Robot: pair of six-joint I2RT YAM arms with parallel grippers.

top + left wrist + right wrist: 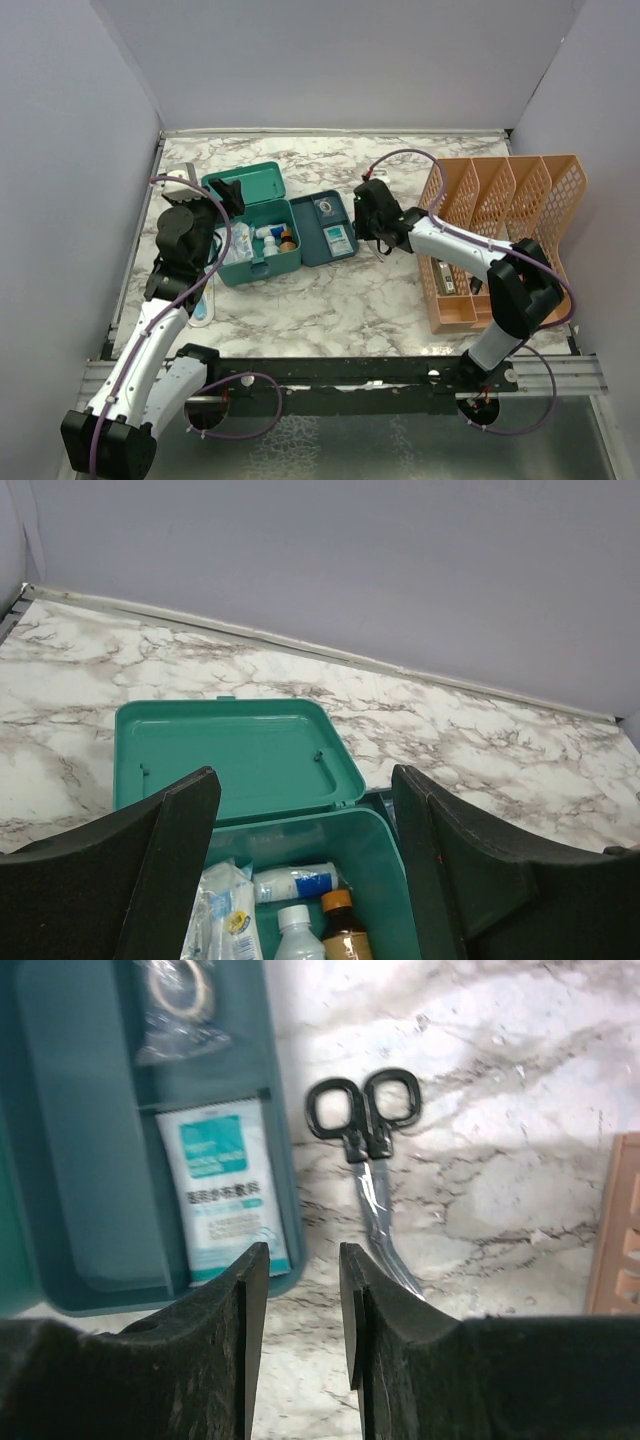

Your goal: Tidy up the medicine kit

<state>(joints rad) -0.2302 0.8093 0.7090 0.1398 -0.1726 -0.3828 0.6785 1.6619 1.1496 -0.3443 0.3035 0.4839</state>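
Along right edge of table (pixel 330 300), orange rack (pixel 520 200) standing. Medicine kit (pixel 270 267) sitting open toward back left corner, lid (pixel 230 745) lying flat behind it. Insert tray (pixel 308 235) lying just beside kit. Kit looking like hard, smooth plastic: probably light, stiff, slippery. Best grabbing thin wall or rim. Left gripper (pixel 305 800) hovering over kit, fingers standing wide apart, holding nothing. Right gripper (pixel 302 1260) hanging near tray corner, fingers a little apart, pinching nothing. Scissors (pixel 366 1150) lying on table beside tray. Small bottles (pixel 300 930) lying inside kit, maybe rolling if tipping.
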